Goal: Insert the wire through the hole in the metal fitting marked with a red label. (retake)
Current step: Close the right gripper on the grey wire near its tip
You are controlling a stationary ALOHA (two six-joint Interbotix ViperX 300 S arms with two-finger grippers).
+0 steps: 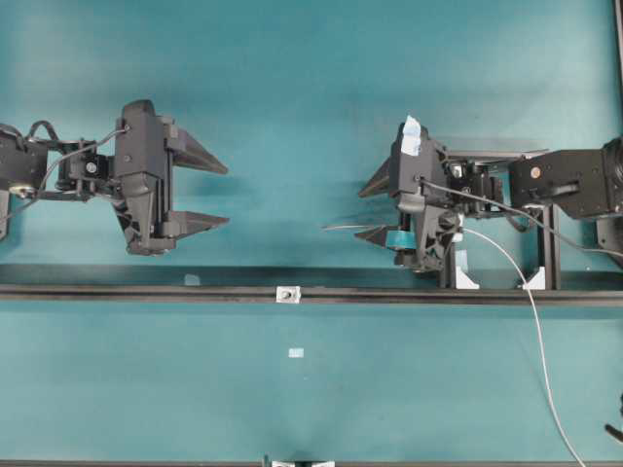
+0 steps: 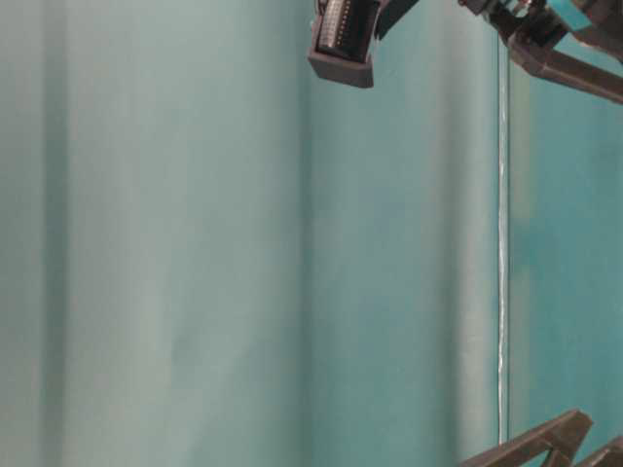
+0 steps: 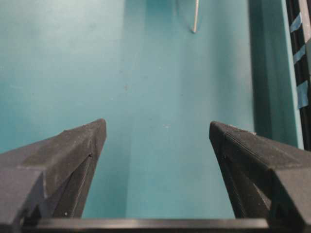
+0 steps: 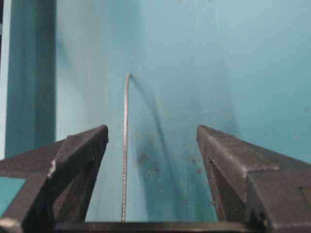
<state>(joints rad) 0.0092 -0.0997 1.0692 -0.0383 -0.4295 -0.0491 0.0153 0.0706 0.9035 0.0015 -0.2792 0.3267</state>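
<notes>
Both end effectors, left (image 1: 217, 194) and right (image 1: 373, 209), gape wide, gripping nothing; wire (image 4: 125, 155) lies between right's fingers

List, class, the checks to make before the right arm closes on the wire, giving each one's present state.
1. Right gripper open: ok.
2. Wire between its fingers, untouched: ok.
3. Wire tip aimed at the metal fitting: not ok, it lies off to the right.
4. Hole unobstructed: cannot tell, too small.
5. Left gripper open, empty: ok.
</notes>
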